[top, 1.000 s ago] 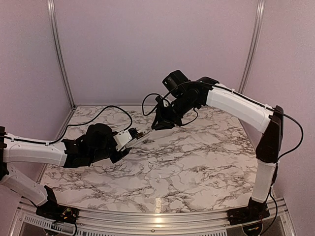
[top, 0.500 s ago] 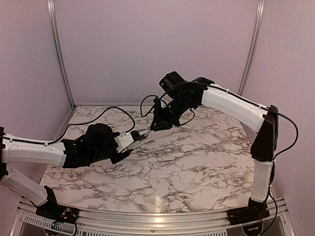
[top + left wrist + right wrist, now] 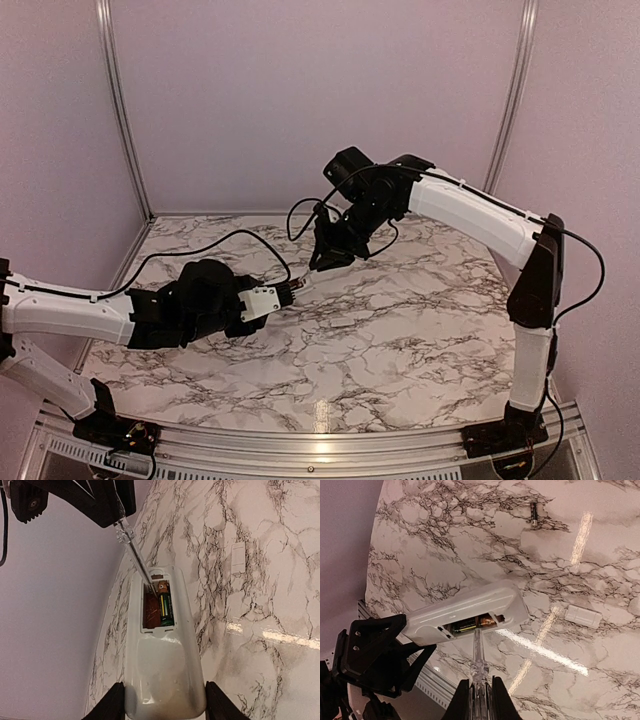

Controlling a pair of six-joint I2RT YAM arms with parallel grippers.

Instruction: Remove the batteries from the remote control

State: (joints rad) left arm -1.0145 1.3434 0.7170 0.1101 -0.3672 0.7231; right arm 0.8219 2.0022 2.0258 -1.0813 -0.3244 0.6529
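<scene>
The remote control (image 3: 162, 655) is judged light, stiff and smooth-sided, so it is best taken across its plain end, clear of the open recess. It is held well above the surface (image 3: 620, 555), clamped between the half-spread left fingers (image 3: 111, 706). A seated battery (image 3: 166, 609) is seen in the recess, and a loose battery (image 3: 533, 514) on the marble. The right fingers (image 3: 461, 702) are clenched on a clear-handled pry tool (image 3: 478, 655), its tip set into the recess at the seated battery's end.
</scene>
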